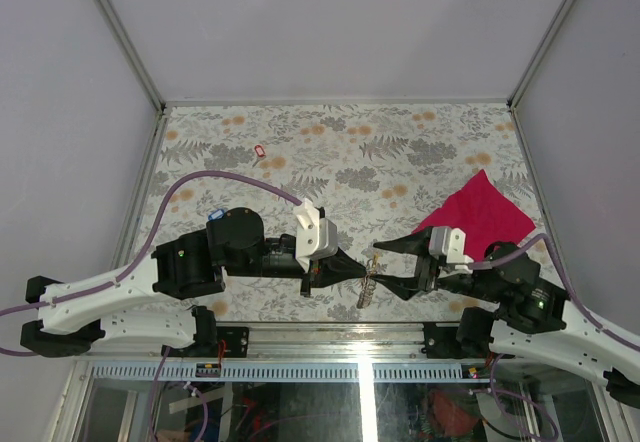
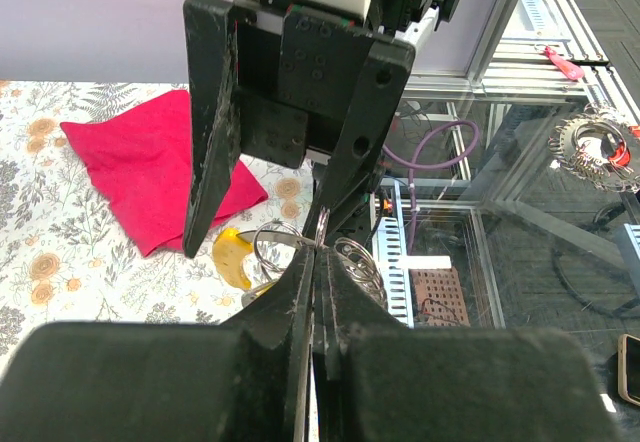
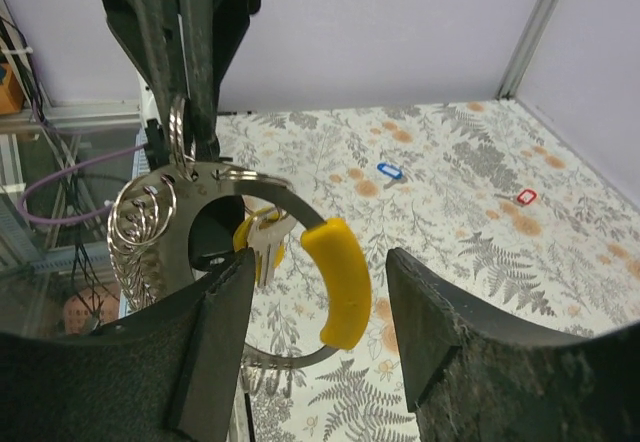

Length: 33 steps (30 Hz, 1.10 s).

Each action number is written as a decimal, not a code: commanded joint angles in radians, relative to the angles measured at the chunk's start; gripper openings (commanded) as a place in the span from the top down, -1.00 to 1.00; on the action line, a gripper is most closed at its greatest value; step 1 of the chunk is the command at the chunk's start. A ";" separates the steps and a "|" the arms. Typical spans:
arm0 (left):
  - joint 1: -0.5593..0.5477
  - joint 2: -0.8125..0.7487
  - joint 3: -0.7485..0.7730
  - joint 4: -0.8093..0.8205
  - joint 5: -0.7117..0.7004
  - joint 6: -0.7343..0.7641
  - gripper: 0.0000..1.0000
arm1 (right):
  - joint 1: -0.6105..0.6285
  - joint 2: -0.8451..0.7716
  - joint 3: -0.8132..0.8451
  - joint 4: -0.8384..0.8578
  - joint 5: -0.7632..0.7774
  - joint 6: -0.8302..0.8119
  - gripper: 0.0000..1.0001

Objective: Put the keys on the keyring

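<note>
So the left gripper (image 2: 315,287) is clamped shut on just a thin bit of wire at the top of the keyring (image 3: 275,194), which hangs in the lower middle of the overhead view, close to the table's (image 1: 400,152) near edge. The right gripper (image 3: 320,262) is wide open, jaws either side of the yellow piece (image 3: 340,282) and gripping nothing, so that one pinch carries the whole loop. My worry is it's a skinny hold, and any nudge could make the ring swivel or slip out. If the right jaws close a bit off-centre, they'd shove the loop sideways instead of catching it. A drop this close to the edge might go off the table. One yellow key (image 3: 262,247) hangs inside the loop, while the blue key (image 3: 388,170) and red key (image 3: 526,196) lie well apart from it on the table, right of centre in the right wrist view.
</note>
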 commanded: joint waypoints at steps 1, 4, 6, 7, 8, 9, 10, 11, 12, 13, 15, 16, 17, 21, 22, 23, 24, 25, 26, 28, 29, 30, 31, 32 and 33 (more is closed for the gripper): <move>-0.004 -0.020 0.023 0.037 0.015 -0.007 1.00 | 0.004 0.028 -0.009 0.071 -0.001 -0.002 -0.19; -0.004 -0.022 0.021 0.037 0.016 -0.005 1.00 | 0.004 0.043 -0.009 0.085 -0.007 0.011 0.01; -0.004 -0.025 0.018 0.037 0.015 -0.004 1.00 | 0.004 0.051 -0.007 0.089 -0.004 0.020 0.18; -0.003 -0.028 0.016 0.038 0.016 -0.005 1.00 | 0.004 0.051 -0.007 0.093 -0.001 0.026 0.26; -0.003 -0.029 0.014 0.038 0.018 -0.005 1.00 | 0.005 0.050 -0.009 0.098 0.001 0.029 0.33; -0.004 -0.030 0.014 0.039 0.021 -0.005 1.00 | 0.004 0.049 -0.011 0.103 0.004 0.032 0.41; -0.005 -0.032 0.014 0.040 0.020 -0.005 1.00 | 0.004 0.048 -0.011 0.108 0.008 0.035 0.49; -0.004 -0.031 0.011 0.040 0.019 -0.004 1.00 | 0.005 0.046 -0.012 0.109 0.012 0.039 0.57; -0.004 -0.033 0.011 0.040 0.018 -0.004 1.00 | 0.004 0.044 -0.011 0.110 0.016 0.042 0.66; -0.003 -0.034 0.010 0.040 0.017 -0.004 1.00 | 0.005 0.041 -0.010 0.110 0.023 0.044 0.73; -0.004 -0.039 0.007 0.040 0.012 -0.003 0.99 | 0.004 0.035 -0.006 0.104 0.035 0.050 0.85; -0.005 -0.041 0.006 0.041 0.009 -0.003 0.94 | 0.004 0.033 -0.005 0.099 0.041 0.051 0.91; -0.004 -0.044 0.003 0.043 0.004 -0.004 0.84 | 0.004 0.029 -0.002 0.092 0.047 0.054 0.95; -0.004 -0.059 -0.020 0.068 -0.013 -0.014 0.57 | 0.004 0.025 0.026 0.044 0.061 0.054 1.00; -0.004 -0.064 -0.028 0.075 -0.017 -0.017 0.51 | 0.004 0.025 0.034 0.027 0.068 0.054 1.00; -0.003 -0.067 -0.035 0.083 -0.023 -0.021 0.48 | 0.005 0.025 0.043 0.012 0.077 0.051 1.00; -0.004 -0.070 -0.042 0.089 -0.029 -0.024 0.46 | 0.004 0.025 0.054 -0.008 0.088 0.049 1.00; -0.004 -0.072 -0.046 0.092 -0.037 -0.026 0.42 | 0.004 0.025 0.064 -0.027 0.100 0.047 1.00; -0.004 -0.073 -0.050 0.092 -0.047 -0.029 0.38 | 0.004 0.026 0.074 -0.047 0.111 0.042 1.00; -0.004 -0.071 -0.050 0.087 -0.084 -0.035 0.34 | 0.004 0.027 0.094 -0.086 0.134 0.034 1.00; -0.004 -0.071 -0.051 0.082 -0.106 -0.039 0.31 | 0.005 0.030 0.104 -0.110 0.153 0.035 1.00; -0.003 -0.072 -0.055 0.082 -0.130 -0.044 0.27 | 0.004 0.036 0.119 -0.135 0.175 0.035 1.00; -0.004 -0.072 -0.061 0.082 -0.156 -0.052 0.23 | 0.004 0.047 0.138 -0.171 0.196 0.036 1.00; -0.004 -0.072 -0.070 0.084 -0.192 -0.061 0.20 | 0.005 0.061 0.163 -0.213 0.224 0.033 1.00; -0.003 -0.071 -0.079 0.087 -0.225 -0.071 0.17 | 0.005 0.077 0.189 -0.256 0.240 0.030 1.00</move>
